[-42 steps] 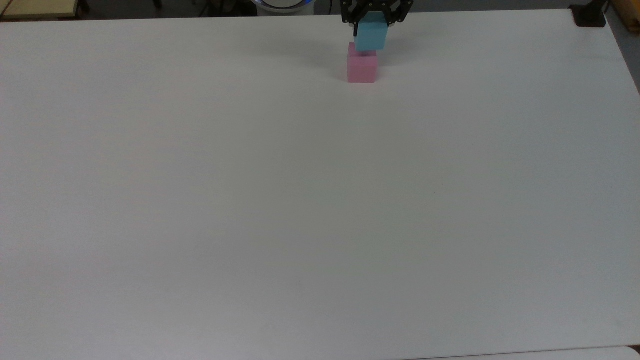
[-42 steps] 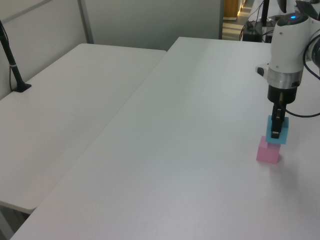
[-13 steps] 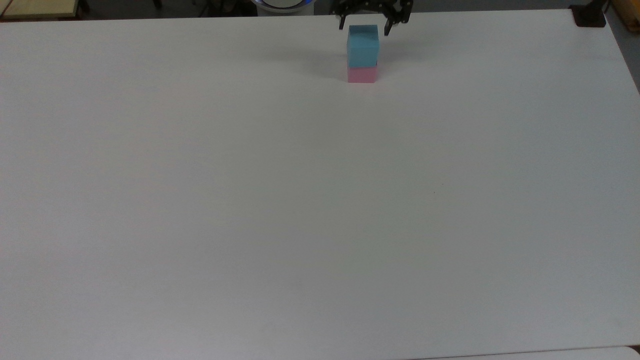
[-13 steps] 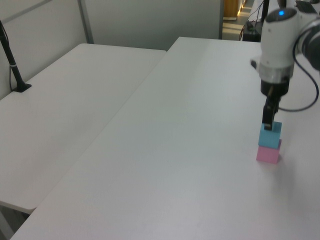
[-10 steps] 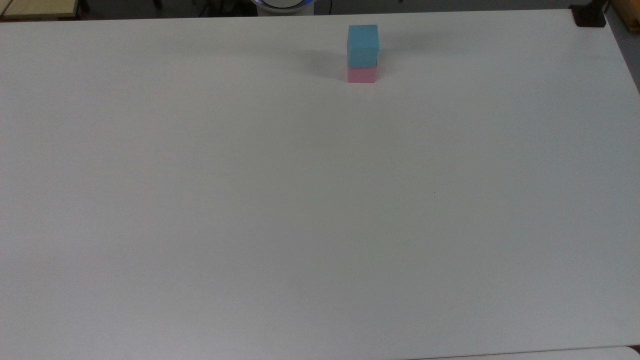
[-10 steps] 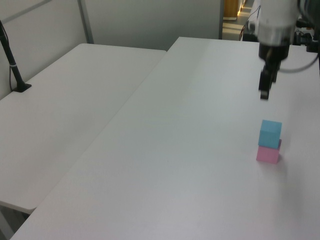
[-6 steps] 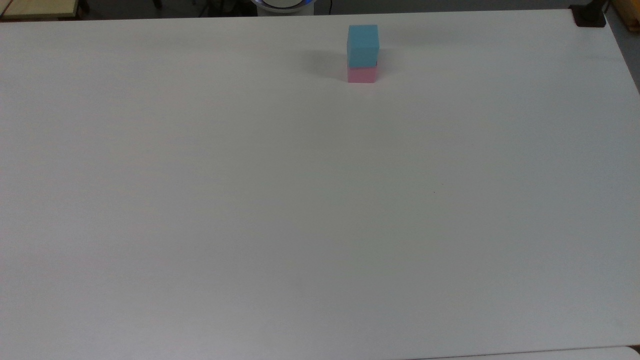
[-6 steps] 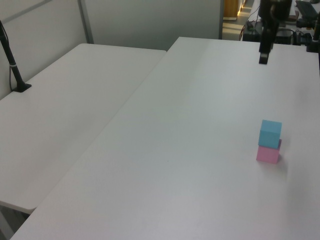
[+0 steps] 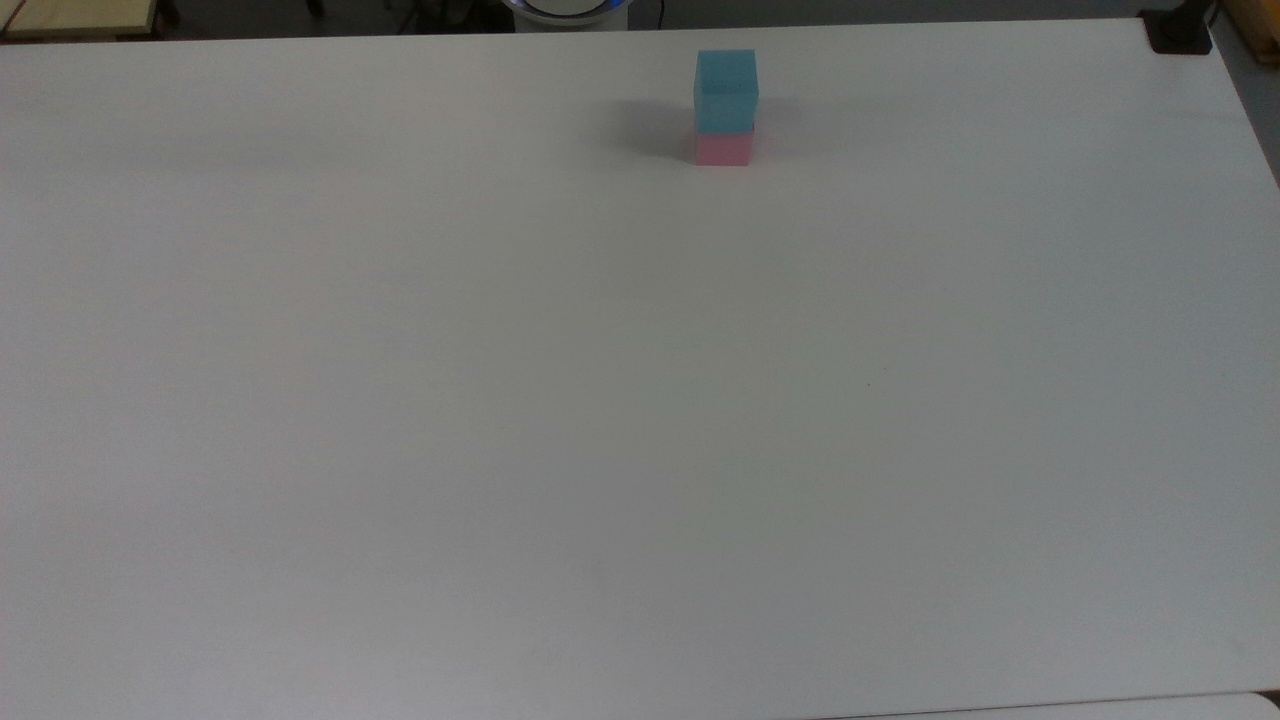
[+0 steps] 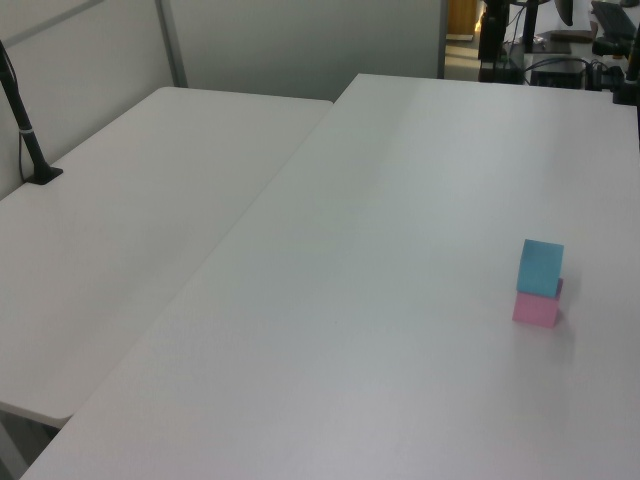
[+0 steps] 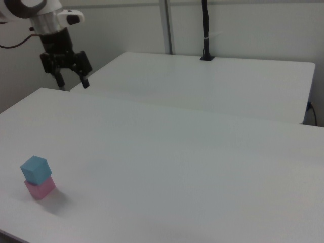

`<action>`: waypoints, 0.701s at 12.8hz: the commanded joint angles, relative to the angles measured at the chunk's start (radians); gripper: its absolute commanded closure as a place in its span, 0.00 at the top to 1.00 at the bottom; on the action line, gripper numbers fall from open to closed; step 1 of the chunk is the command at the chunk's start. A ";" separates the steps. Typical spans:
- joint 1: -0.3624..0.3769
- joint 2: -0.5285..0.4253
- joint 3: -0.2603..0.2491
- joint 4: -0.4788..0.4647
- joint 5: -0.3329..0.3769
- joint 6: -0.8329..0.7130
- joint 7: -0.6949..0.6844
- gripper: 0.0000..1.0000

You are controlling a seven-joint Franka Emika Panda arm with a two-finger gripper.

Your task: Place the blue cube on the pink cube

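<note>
The blue cube [image 9: 727, 90] rests on top of the pink cube [image 9: 724, 150] near the far edge of the white table [image 9: 640, 400] in the top view. The same stack stands at the left view's right, blue cube [image 10: 541, 267] over pink cube [image 10: 536, 309]. In the right view the blue cube [image 11: 35, 169] sits a little turned on the pink cube [image 11: 40, 189] at the lower left. My gripper [image 11: 72, 81] hangs high above the table at the right view's upper left, far from the stack, open and holding nothing.
A second white table [image 10: 130, 220] adjoins at the left view's left, with a black post [image 10: 25, 130] clamped on it. A black clamp [image 9: 1178, 32] sits at the top view's far right corner. Equipment and cables [image 10: 560, 50] lie beyond the table's far end in the left view.
The gripper let go of the blue cube on the pink cube, then rose and drew away out of the top view. The stack has stayed still.
</note>
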 commanded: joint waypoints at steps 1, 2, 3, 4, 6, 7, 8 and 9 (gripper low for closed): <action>-0.070 0.053 -0.014 0.035 0.028 -0.022 -0.076 1.00; -0.093 0.071 -0.011 0.035 0.039 0.020 -0.067 1.00; -0.116 0.085 0.001 0.035 0.040 0.042 -0.064 1.00; -0.127 0.090 0.004 0.035 0.040 0.042 -0.056 1.00; -0.153 0.094 0.058 0.043 0.042 0.044 0.008 1.00; -0.208 0.097 0.131 0.042 0.040 0.044 0.023 1.00; -0.269 0.098 0.196 0.042 0.040 0.045 0.025 1.00; -0.314 0.093 0.236 0.042 0.042 0.045 0.025 1.00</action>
